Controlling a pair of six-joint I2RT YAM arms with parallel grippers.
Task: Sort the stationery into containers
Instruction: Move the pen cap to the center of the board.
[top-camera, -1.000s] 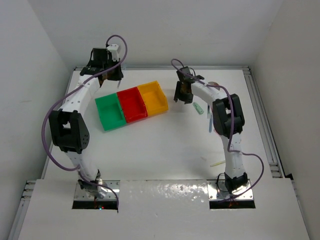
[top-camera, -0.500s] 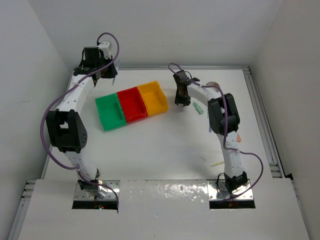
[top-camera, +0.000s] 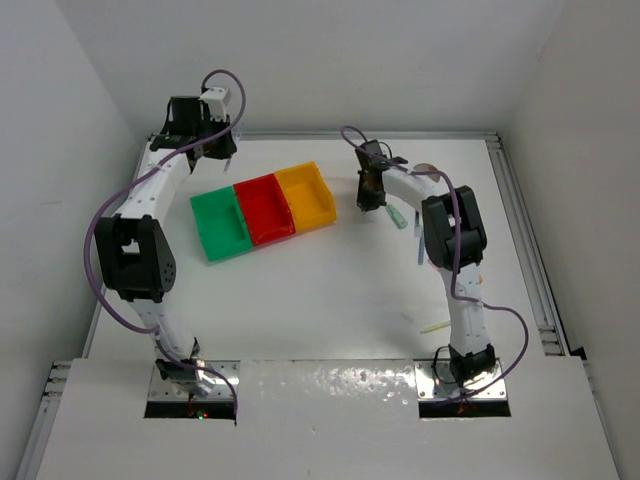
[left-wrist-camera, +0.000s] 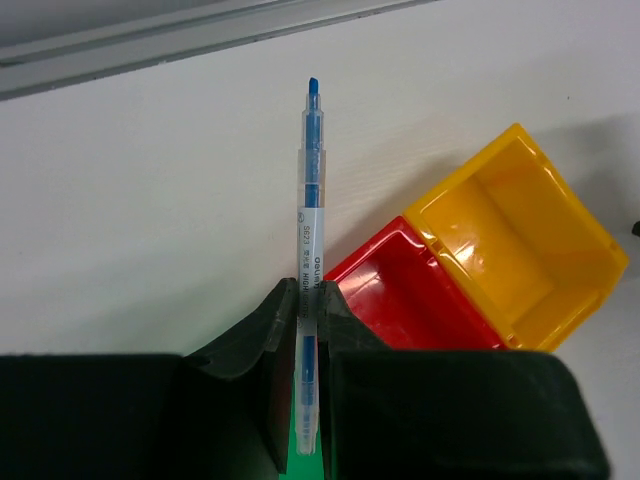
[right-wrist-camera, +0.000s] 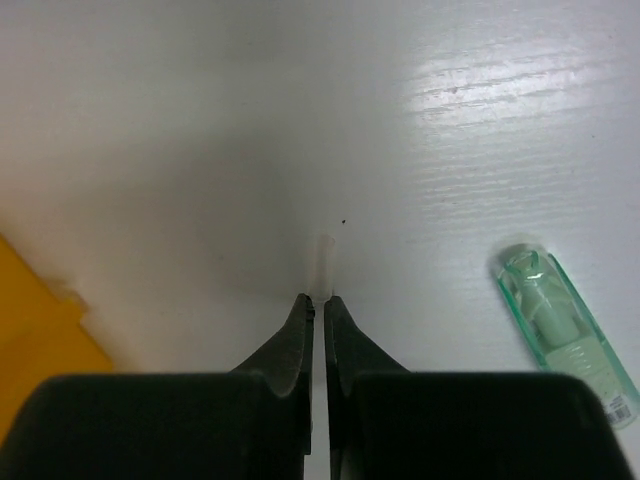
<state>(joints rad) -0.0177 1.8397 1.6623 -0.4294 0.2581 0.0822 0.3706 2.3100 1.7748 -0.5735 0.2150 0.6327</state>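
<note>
While a blue pen (left-wrist-camera: 311, 200) is clamped between the closed fingers of the left gripper (left-wrist-camera: 305, 300), most of its length is left sticking out past the fingertips, over the table (left-wrist-camera: 140, 200). In the top view this gripper (top-camera: 205, 130) is held above the far left corner, behind the green bin (top-camera: 220, 228). The red bin (top-camera: 265, 208) and yellow bin (top-camera: 308, 192) are joined to the green one in a row, and nothing is seen in any of them.

The right gripper (top-camera: 370, 195) is held low, just right of the yellow bin. Its fingers are pressed nearly together on a pale sliver (right-wrist-camera: 323, 262); what that is cannot be told. A green stick (right-wrist-camera: 565, 330) is lying flat on the table just right of that gripper, apart from it.
</note>
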